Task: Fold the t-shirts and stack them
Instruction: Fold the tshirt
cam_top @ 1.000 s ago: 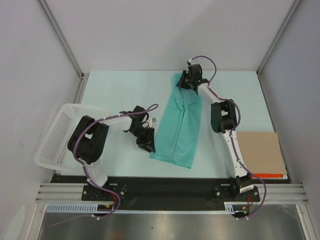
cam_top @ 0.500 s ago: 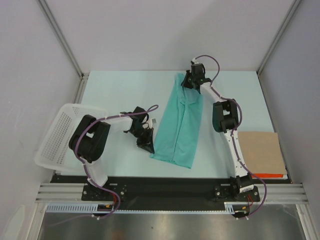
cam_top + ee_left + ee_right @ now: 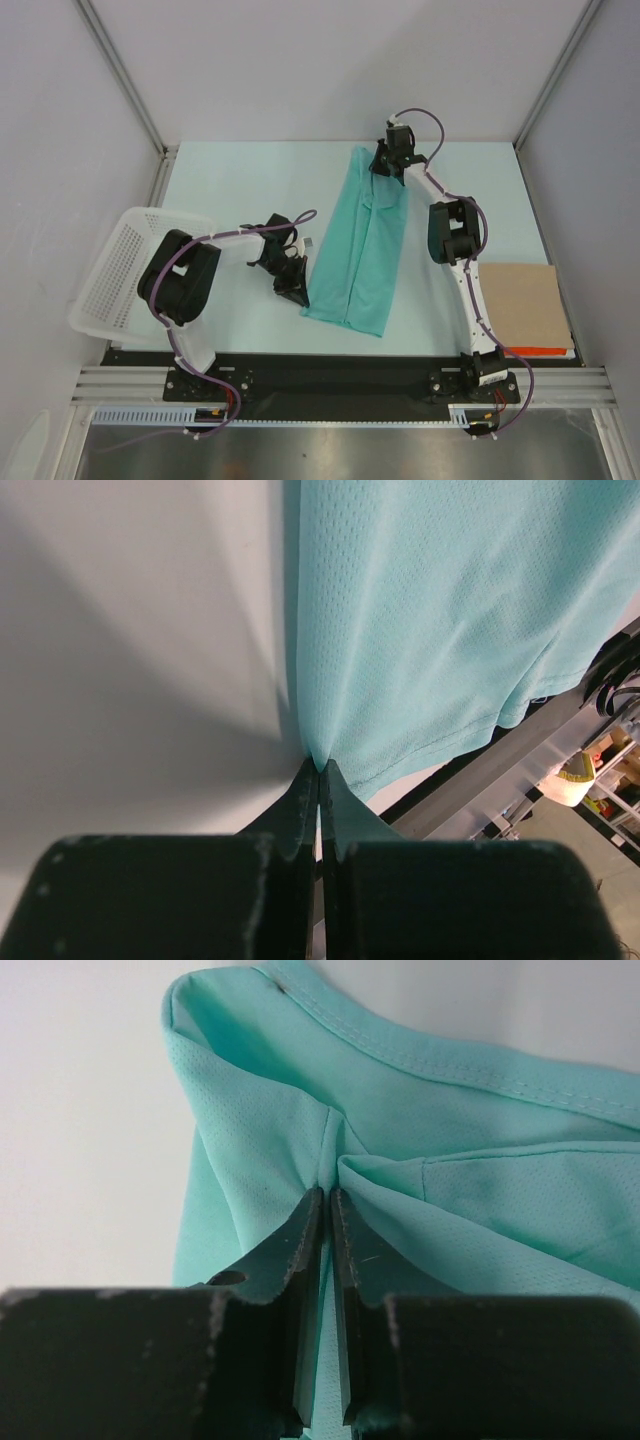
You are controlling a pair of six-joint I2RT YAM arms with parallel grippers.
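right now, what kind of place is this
Probably a robot test cell in a lab: plain panel walls in metal framing, a left arm and right arm bolted to the table edge, one t-shirt laid out.

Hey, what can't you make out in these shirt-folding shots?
Left wrist view: how deep the t-shirt sits in the left gripper; the closed jaws cover the pinch.
Right wrist view: the same for the right gripper.
Top view: the t-shirt's lower layers, covered by the top layer.
Top view: the orange strip under the cardboard sheet; the sheet covers the rest.
Top view: part of the basket, behind the left arm.
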